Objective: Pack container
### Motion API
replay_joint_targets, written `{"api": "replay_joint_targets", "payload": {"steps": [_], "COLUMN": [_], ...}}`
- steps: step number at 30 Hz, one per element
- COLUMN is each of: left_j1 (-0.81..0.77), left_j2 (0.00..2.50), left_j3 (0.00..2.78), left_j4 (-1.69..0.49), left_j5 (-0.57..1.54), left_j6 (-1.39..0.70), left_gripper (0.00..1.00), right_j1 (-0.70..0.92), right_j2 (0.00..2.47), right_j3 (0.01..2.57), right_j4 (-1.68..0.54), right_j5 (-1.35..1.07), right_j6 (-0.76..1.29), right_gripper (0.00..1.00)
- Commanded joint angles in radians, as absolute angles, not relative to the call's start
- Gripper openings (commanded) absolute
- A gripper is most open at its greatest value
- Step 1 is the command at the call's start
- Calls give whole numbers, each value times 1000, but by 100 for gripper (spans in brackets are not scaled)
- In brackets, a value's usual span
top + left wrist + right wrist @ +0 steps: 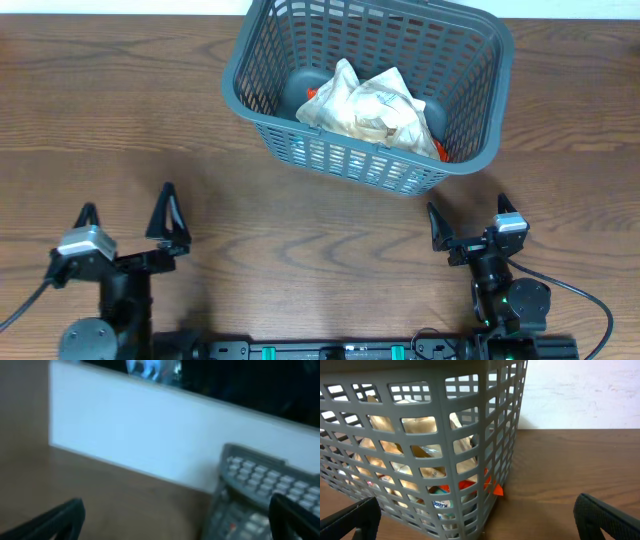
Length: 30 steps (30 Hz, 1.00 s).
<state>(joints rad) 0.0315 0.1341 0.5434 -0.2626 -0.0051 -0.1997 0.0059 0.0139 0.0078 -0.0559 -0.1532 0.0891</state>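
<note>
The container, a dark grey slotted basket [470, 100], stands at the back middle of the table. It holds crumpled beige food packets [375, 105] with a bit of orange wrapper [441, 152] showing. In the right wrist view the basket [435, 445] fills the left; packets show through its slots and an orange corner [497, 491] pokes out. My left gripper [128, 222] is open and empty at the front left. My right gripper [468, 222] is open and empty at the front right, just short of the basket. The blurred left wrist view shows the basket's corner [260, 485] at right.
The brown wooden table [120, 120] spreads to the left of the basket. A white wall [150, 435] runs along the table's far edge. The arm bases and a black rail [330, 350] sit at the front edge.
</note>
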Motion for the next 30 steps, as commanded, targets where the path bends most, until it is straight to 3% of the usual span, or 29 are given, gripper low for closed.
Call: {"api": "replay_joint_targets", "payload": {"steps": [1,9,30], "left_j1": [7,3,-4], "left_j2": [79,2,2], "left_j3": [424,207,4], "left_j4": [-145,97,62], "left_j5": [23,23,-13], "left_j6": [-252,-298,-289], "left_gripper": [99,99,99], "right_j1": [9,9,9], "right_j2": [14,14,14], "right_j3": [6,6,6], "right_j4": [-60,-60,-60], "right_j5": [-146,-146,-146], "right_j6": [73,73,73], "right_gripper": [99,99,100]}}
